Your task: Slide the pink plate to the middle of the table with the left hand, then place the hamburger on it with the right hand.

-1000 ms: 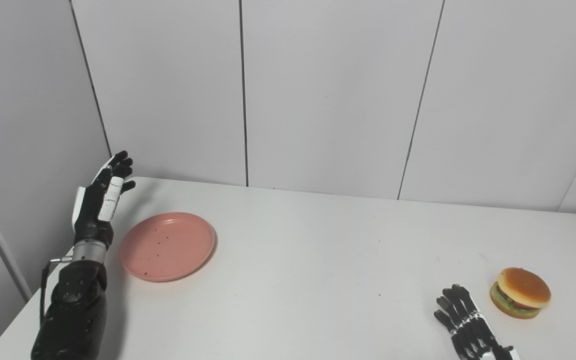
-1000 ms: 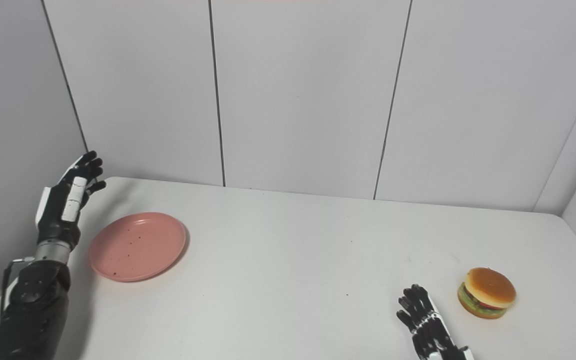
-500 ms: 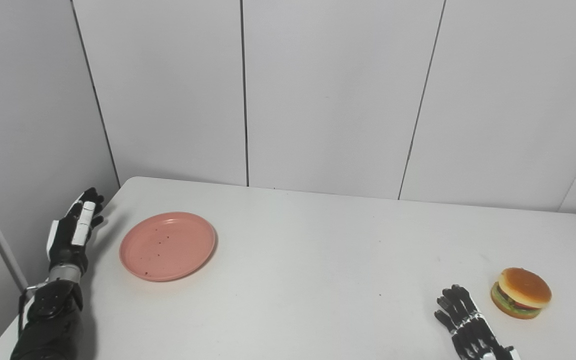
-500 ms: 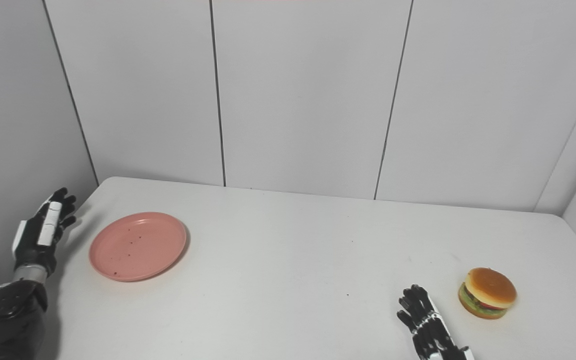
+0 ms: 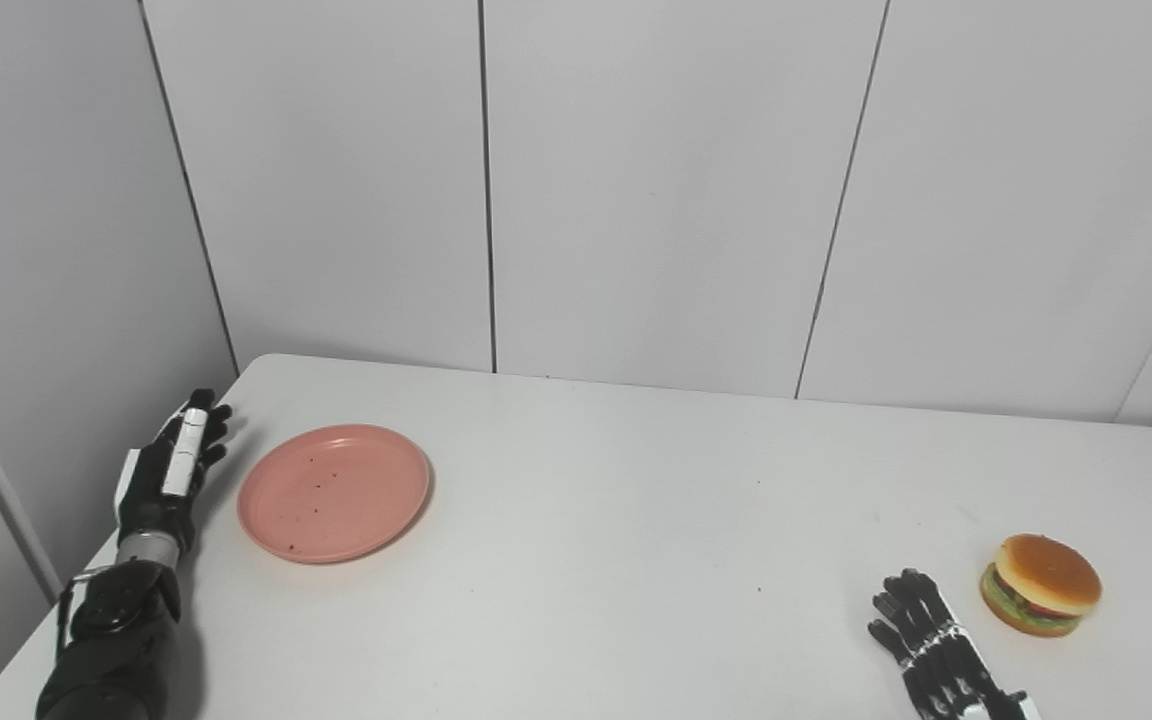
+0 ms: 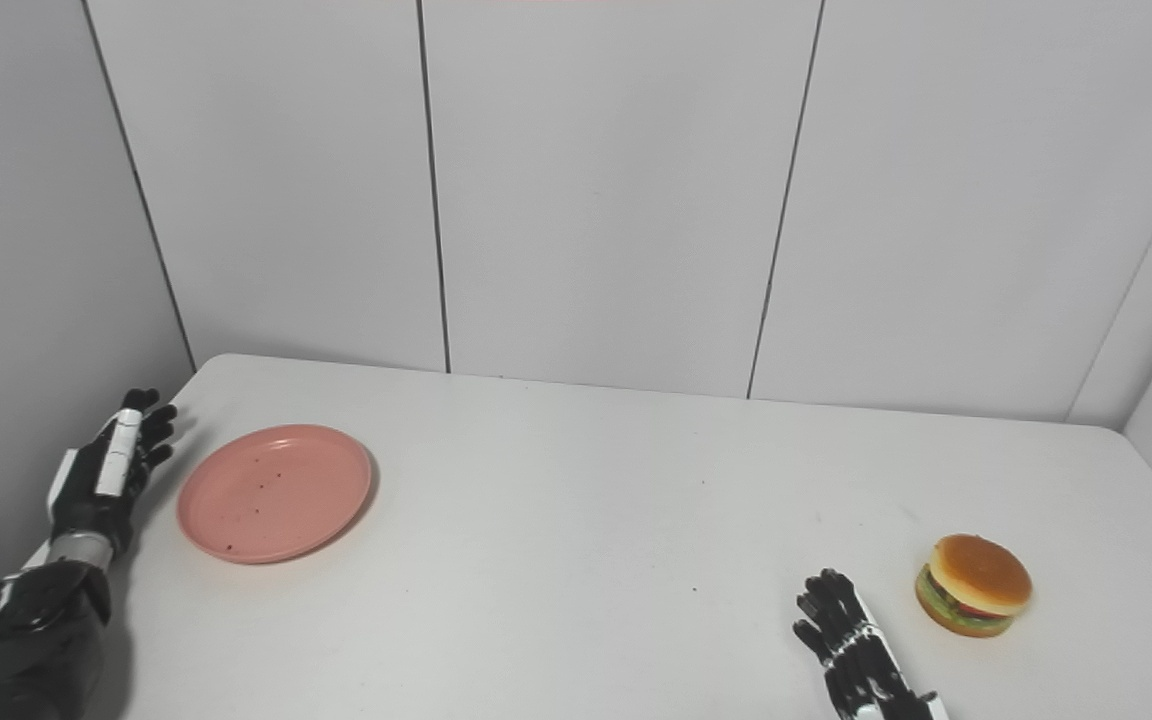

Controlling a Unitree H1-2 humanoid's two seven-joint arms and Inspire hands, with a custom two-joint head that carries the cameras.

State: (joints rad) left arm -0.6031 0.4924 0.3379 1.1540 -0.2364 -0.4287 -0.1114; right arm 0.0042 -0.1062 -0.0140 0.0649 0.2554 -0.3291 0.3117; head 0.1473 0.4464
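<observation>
Your left hand [image 5: 168,472] hovers empty at the table's [image 5: 636,520] left edge, fingers spread, just beside the pink plate [image 5: 334,492] but apart from it. Your right hand [image 6: 854,655] lies flat near the front edge, fingers apart, holding nothing, the hamburger [image 6: 974,598] close on its right. Both eye views show about the same amount of the right hand; neither view shows readable writing.

left robot hand [image 5: 168,472]: fingers extended, empty | right robot hand [image 5: 939,655]: flat, fingers spread
</observation>
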